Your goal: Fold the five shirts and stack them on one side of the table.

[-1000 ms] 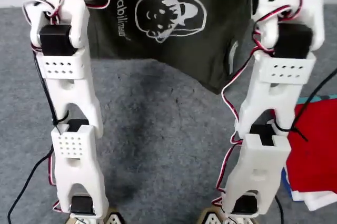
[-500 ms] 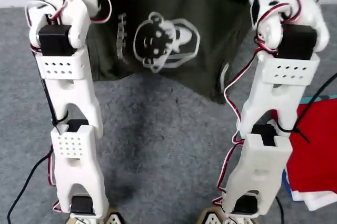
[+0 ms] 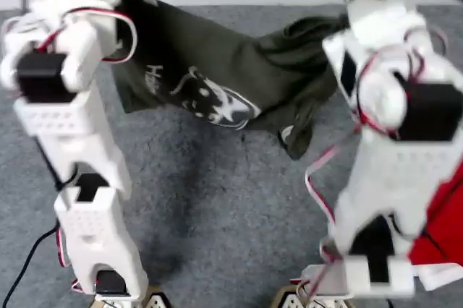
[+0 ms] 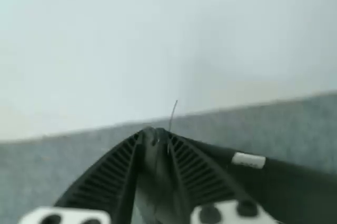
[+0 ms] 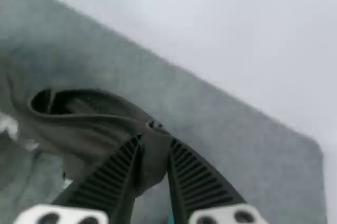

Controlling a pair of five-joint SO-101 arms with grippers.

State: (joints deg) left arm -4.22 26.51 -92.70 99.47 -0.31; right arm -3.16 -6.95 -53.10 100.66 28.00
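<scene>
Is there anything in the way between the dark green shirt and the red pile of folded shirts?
Only the right arm, standing between the dark green shirt and the red pile in the high view. Nothing else shows there.

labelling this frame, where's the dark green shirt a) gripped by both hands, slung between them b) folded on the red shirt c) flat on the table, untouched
a: the left hand and the right hand are each shut on the dark green shirt, which stretches between the arms in the high view.
</scene>
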